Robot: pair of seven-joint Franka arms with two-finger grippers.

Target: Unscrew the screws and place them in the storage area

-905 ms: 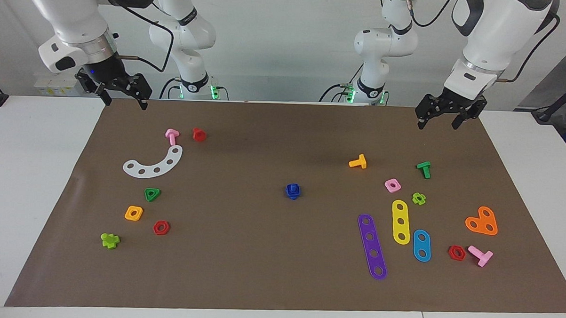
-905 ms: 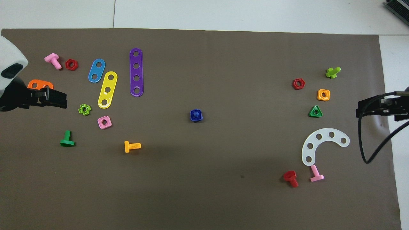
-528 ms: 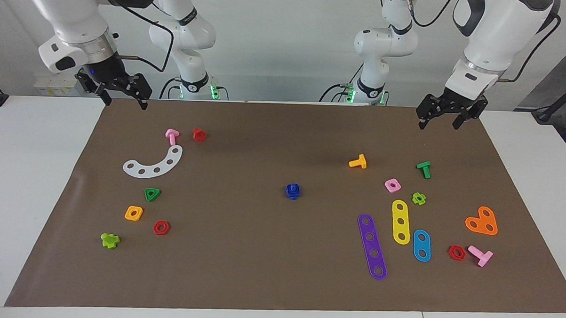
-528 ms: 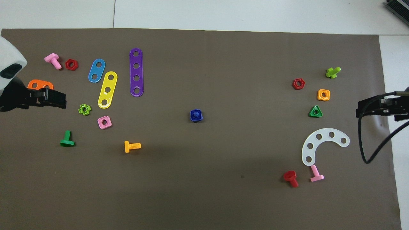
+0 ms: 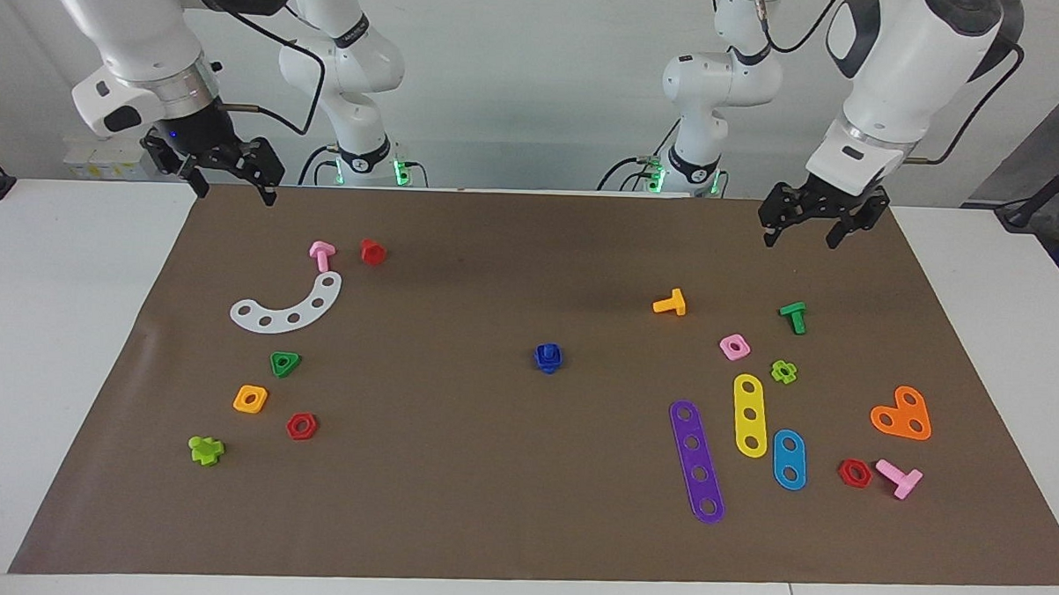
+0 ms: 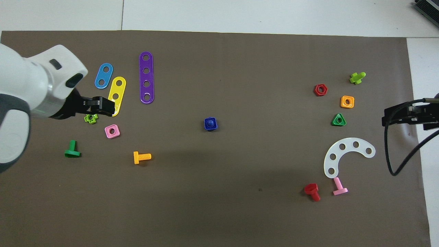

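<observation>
The dark-blue screw [image 5: 548, 357], a small bolt standing in its blue square nut, sits alone in the middle of the brown mat [image 5: 487, 507]; it also shows in the overhead view [image 6: 210, 124]. My left gripper [image 5: 803, 232] is open and empty. It is up in the air over the mat at the left arm's end, well apart from the screw. In the overhead view the left gripper [image 6: 103, 106] covers part of the yellow strip. My right gripper [image 5: 234, 186] is open and empty, waiting raised over the mat's corner at the right arm's end [image 6: 394, 116].
Purple [image 5: 696, 461], yellow [image 5: 750, 414] and blue [image 5: 789, 459] strips, an orange heart plate [image 5: 902, 414], an orange bolt [image 5: 670, 303] and a green bolt [image 5: 793, 316] lie toward the left arm's end. A white curved strip [image 5: 287, 305], nuts and bolts lie toward the right arm's end.
My left arm has swung in from the mat's end toward the middle, its gripper still open. The right arm and the blue screw have not moved.
</observation>
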